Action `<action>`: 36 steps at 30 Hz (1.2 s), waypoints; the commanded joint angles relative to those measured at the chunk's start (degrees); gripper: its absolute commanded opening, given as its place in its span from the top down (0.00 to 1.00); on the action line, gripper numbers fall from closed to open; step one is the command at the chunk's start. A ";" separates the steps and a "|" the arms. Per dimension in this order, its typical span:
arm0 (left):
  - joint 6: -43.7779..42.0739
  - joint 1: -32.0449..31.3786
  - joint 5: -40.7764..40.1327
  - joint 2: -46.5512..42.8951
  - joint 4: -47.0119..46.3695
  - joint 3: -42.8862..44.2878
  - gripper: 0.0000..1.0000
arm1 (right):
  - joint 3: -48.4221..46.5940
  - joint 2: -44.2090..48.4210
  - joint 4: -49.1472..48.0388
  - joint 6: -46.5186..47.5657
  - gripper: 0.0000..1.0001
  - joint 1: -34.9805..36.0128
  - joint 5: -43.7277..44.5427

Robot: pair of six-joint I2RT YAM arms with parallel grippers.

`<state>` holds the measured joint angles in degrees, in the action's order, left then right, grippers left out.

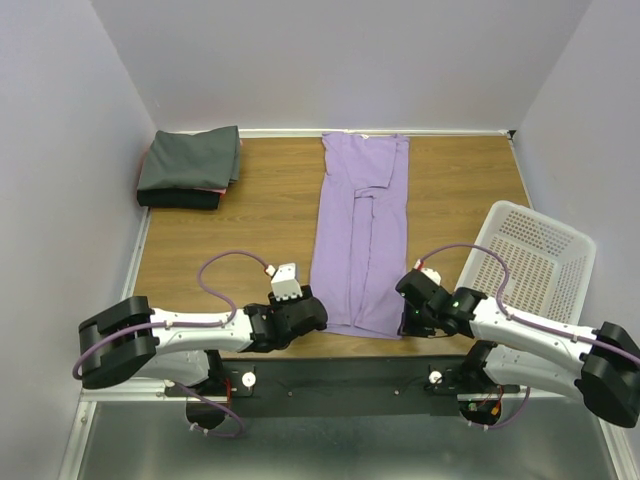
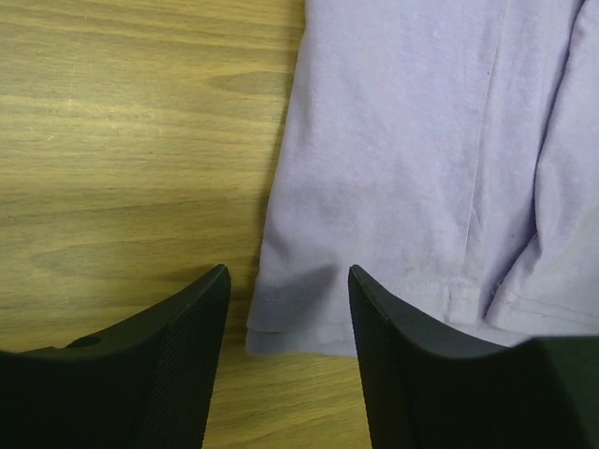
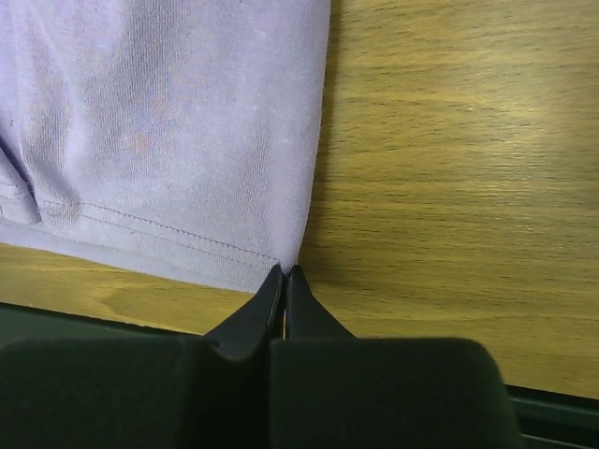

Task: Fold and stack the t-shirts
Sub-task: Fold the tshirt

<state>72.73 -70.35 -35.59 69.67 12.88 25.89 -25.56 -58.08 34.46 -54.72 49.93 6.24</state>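
At the near edge of the table (image 1: 240,240), the lavender shirt (image 1: 362,230) lies flat in a long strip. Its sides are folded in and its hem (image 3: 159,234) points toward me. My left gripper (image 2: 288,276) sits at the hem's left corner with its jaws wide. One finger is over the wood and the other is over the cloth. My right gripper (image 3: 284,274) is at the hem's right corner with its jaws pressed together. The tips touch the corner, but I cannot tell if any cloth is caught between them.

I think the step now is to grab both near corners and fold the hem up toward the collar. To do it well, I should go low with the left hand and close on all the layers at that corner, not just the top one. I should make sure the right hand really has cloth before I lift. Then both hands should rise together, at the same height, and carry the hem straight back so the edges line up.

Far off in the left corner sits a folded dark grey shirt (image 1: 190,160) with a pinkish one (image 1: 218,190) peeking out under it. I guess that is where the stack goes. A white basket (image 1: 535,255) stands just beside my right arm, so a wide swing there could bump it.
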 commanded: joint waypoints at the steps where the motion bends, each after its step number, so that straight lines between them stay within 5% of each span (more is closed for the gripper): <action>1: 4.08 -1.90 -0.88 0.99 5.12 1.44 0.42 | 0.78 1.22 3.34 -1.00 0.98 0.60 3.16; 9: 4.79 -2.69 0.17 3.98 5.57 2.15 0.54 | 0.86 2.36 3.42 -0.92 0.98 0.52 3.25; 17: 4.53 -2.78 0.26 5.74 5.84 2.94 0.99 | 0.60 2.98 3.60 -1.27 0.98 0.60 4.22; 36: -8.64 -0.76 -4.31 -2.69 -14.89 1.01 1.00 | -6.16 2.01 -2.55 0.05 0.99 0.52 10.27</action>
<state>68.62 -72.31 -36.21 68.51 4.36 27.62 -29.19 -55.27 34.11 -55.02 50.09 11.40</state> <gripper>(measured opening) 0.011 0.021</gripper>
